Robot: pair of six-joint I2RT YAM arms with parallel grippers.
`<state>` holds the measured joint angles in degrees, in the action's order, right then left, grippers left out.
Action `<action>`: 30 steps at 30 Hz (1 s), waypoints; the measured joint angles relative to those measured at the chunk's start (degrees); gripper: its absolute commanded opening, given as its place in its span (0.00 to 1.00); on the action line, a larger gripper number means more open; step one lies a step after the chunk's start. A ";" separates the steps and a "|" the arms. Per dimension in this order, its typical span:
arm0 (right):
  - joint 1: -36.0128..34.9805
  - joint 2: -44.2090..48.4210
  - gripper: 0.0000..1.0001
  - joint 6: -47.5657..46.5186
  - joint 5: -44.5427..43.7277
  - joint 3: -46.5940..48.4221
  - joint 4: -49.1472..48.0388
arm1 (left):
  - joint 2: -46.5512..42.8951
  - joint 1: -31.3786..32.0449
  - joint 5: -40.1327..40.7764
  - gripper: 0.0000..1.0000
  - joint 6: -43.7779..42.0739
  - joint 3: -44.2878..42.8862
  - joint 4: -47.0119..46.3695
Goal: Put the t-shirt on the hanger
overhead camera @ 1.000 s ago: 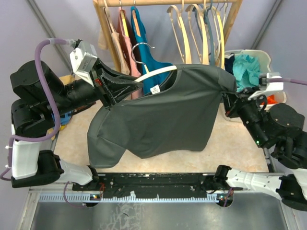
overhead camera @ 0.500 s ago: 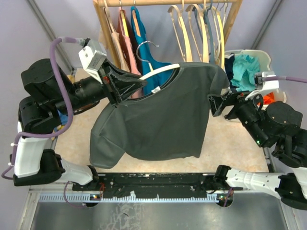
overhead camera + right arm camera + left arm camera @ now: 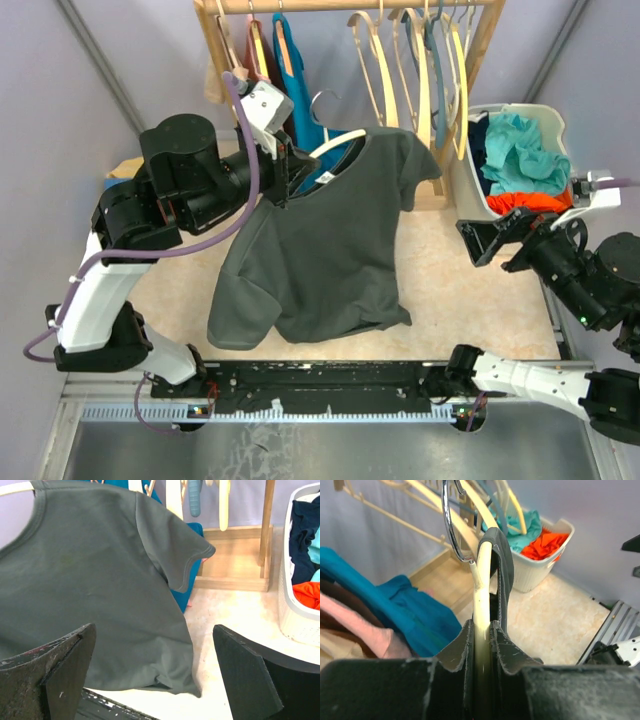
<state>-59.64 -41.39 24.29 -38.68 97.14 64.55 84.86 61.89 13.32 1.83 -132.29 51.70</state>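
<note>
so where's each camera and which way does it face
top external: above, behind the bases, looking down on the t-shirt; left arm and right arm show
left wrist: on the left claw, looking along the gripped hanger toward the basket; fingers show
right wrist: on the open right claw, facing the t-shirt; fingers show
all share the t-shirt

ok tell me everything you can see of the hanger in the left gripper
Pale curved wooden hanger with a silver metal hook on top, held aloft and tilted, near the clothes rack. The dark grey t-shirt drapes over it, hiding all but a strip at the neckline. The left gripper clamps one end, on the bare wood.
</note>
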 measured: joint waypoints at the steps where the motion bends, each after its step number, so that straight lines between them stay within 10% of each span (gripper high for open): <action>1: 0.00 0.35 0.99 0.28 0.22 -0.02 0.39 | 0.20 0.00 0.61 0.00 0.15 0.00 1.09; 30: 0.00 7.58 0.99 3.41 5.62 -11.26 0.37 | -1.60 0.00 13.53 0.00 9.03 2.60 10.40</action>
<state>-59.64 -33.80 27.70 -33.06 85.89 64.93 83.26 61.89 26.85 10.85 -129.69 62.11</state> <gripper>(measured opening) 0.991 0.176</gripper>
